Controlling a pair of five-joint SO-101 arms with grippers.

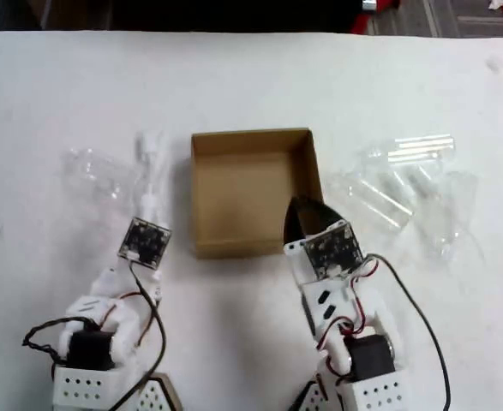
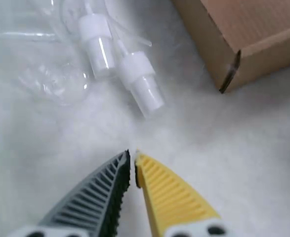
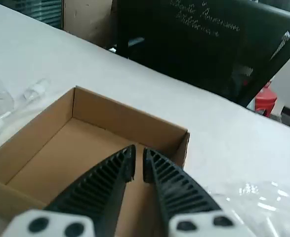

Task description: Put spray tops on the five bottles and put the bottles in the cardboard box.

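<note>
The open cardboard box (image 1: 234, 145) sits mid-table with nothing inside. Two white spray tops (image 2: 140, 84) lie side by side on the table just ahead of my left gripper (image 2: 132, 159), whose grey and yellow fingers are shut on nothing. These tops (image 1: 151, 167) lie left of the box in the high view, next to a clear bottle (image 1: 92, 165). My right gripper (image 3: 139, 163) hovers over the box's near right corner (image 1: 305, 216), its black fingers shut and holding nothing. Several clear bottles (image 1: 405, 184) lie in a heap right of the box.
The box's near corner (image 2: 233, 64) is close to the right of the left gripper. A clear bottle (image 2: 56, 81) lies beside the tops. Another spray top (image 3: 36, 90) rests beyond the box's far left wall. Dark chairs (image 3: 209, 44) stand past the table's far edge.
</note>
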